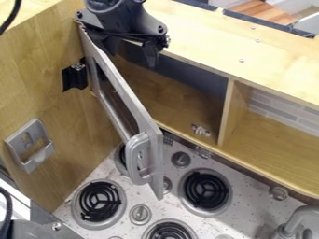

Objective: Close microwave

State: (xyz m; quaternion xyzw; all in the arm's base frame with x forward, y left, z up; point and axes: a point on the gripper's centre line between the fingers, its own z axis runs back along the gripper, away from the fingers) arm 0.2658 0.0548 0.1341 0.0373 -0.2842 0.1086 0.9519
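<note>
Gripper (pixel 132 50) — 2 fingers (pixel 150 53) spread, released — hangs near the open microwave door (pixel 156 158).

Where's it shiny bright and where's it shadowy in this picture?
In the camera view, light makes the wooden top bright and pale; the space beneath it, behind the open microwave door, looks shadier; no strong glare hides the burners.

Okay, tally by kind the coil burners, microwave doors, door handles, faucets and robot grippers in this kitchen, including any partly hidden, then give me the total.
Coil burners: 4
Microwave door: 1
Door handle: 1
Faucet: 1
Robot gripper: 1
Total: 8
</note>
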